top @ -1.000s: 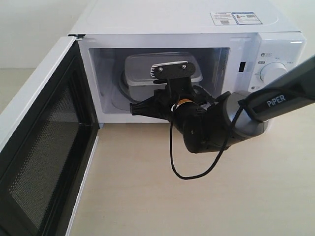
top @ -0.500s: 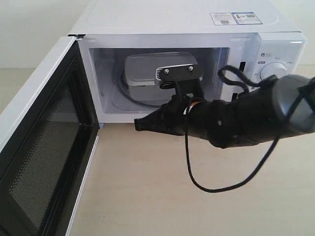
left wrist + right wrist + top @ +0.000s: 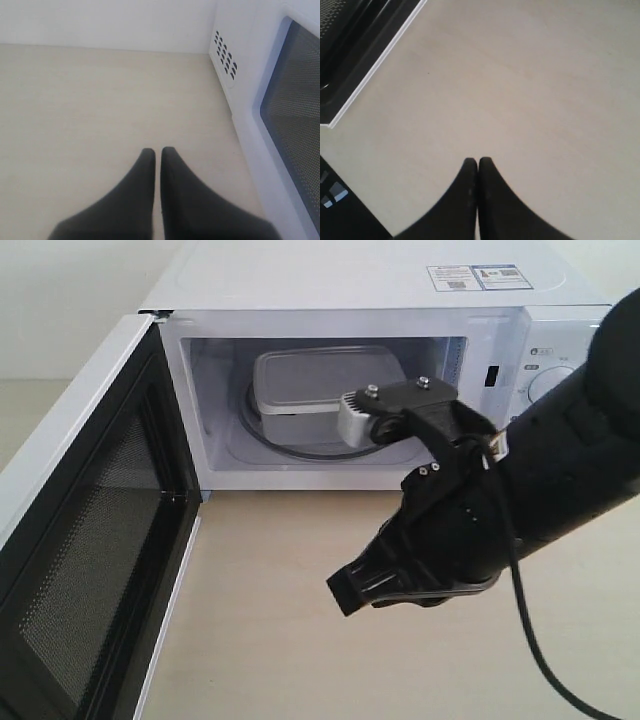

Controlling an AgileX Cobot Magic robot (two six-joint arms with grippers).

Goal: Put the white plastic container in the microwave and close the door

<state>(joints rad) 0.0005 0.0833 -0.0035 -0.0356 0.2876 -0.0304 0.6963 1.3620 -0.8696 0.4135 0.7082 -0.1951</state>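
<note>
The white plastic container [image 3: 322, 388] rests on the glass turntable inside the white microwave [image 3: 350, 285]. Its door [image 3: 85, 530] is swung wide open to the left, showing the dark mesh window and black inner frame. My right gripper [image 3: 345, 593] hangs shut and empty over the table in front of the cavity, well clear of the container. The right wrist view shows its tips [image 3: 478, 162] pressed together above bare tabletop. My left gripper [image 3: 157, 151] is shut on nothing, beside the door's outer face [image 3: 295, 115]; it is out of the exterior view.
Beige tabletop [image 3: 300, 640] spreads before the microwave. The open door's lower edge [image 3: 370, 65] lies close to my right gripper. The right arm's black cable [image 3: 540, 660] dangles at the lower right. Two dials [image 3: 555, 385] sit behind the arm.
My right arm has pulled back out of the microwave opening, toward the camera and upward, leaving the container on the turntable. The door has not moved.
</note>
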